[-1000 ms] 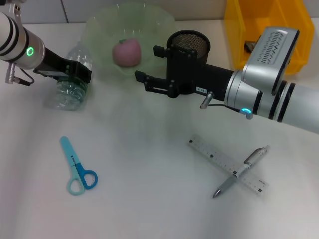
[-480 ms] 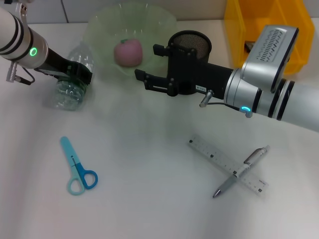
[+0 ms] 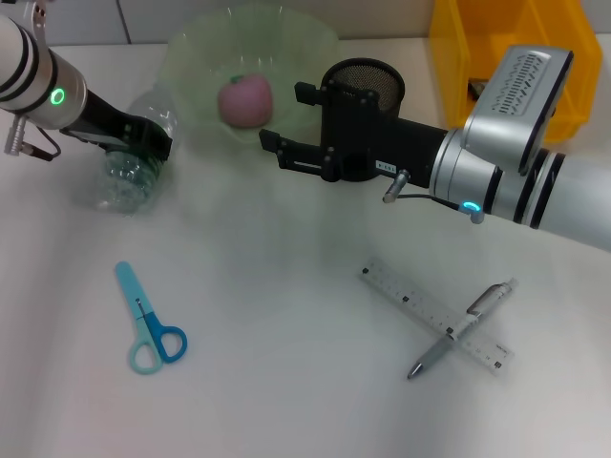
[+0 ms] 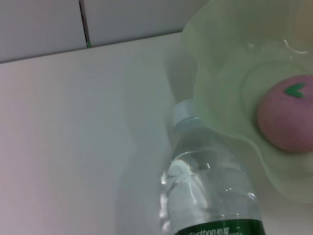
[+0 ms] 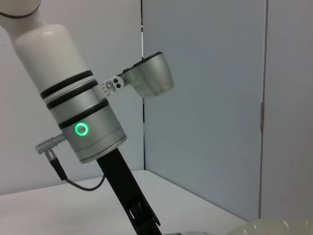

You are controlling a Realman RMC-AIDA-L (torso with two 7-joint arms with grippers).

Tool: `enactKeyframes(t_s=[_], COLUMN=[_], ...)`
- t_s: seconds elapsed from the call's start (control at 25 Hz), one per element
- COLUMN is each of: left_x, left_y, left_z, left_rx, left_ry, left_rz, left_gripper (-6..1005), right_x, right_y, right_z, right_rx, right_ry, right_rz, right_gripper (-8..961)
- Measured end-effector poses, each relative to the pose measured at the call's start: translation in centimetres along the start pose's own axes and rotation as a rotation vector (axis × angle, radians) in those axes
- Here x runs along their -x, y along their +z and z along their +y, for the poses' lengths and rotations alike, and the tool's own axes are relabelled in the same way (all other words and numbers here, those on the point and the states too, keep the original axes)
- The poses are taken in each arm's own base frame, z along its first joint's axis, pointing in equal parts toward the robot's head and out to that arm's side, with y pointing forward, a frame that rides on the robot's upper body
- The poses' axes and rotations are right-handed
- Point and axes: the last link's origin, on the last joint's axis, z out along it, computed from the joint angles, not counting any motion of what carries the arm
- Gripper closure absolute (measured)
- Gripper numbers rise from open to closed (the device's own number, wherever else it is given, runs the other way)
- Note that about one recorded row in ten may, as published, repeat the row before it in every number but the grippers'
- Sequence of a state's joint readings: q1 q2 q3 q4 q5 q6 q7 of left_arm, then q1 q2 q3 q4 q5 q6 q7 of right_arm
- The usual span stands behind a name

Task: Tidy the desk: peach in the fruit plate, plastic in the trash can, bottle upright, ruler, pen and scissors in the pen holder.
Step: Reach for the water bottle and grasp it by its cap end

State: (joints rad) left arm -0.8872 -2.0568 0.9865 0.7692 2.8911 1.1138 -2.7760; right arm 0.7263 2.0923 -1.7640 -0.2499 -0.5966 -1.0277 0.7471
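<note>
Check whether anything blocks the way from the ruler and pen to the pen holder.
The right pincer and its arm hang in front of the pen holder, between it and the ruler with the pen lying across it. The table between them is otherwise bare.

The head view looks down over the whole table [image 3: 286, 286]. The left wrist view sits close on the bottle [image 4: 205, 196], sharing the plate [image 4: 220, 73]. The right wrist view faces level toward the left arm [image 5: 83, 122].
</note>
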Motion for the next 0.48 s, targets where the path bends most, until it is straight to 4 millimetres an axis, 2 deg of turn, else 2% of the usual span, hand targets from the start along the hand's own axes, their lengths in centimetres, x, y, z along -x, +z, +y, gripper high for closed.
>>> enactKeyframes(t_s=[0.48], left_x=[0.61], left_y=[-0.97], left_z=[-0.73], left_rx=[-0.001], left_ry=[-0.012], left_rz=[-0.012], left_gripper=[237], right_x=[0.21], right_y=[0.04], right_z=[-0.13], right_rx=[-0.006], right_ry=[0.001], right_rz=[-0.009], right_gripper=[168])
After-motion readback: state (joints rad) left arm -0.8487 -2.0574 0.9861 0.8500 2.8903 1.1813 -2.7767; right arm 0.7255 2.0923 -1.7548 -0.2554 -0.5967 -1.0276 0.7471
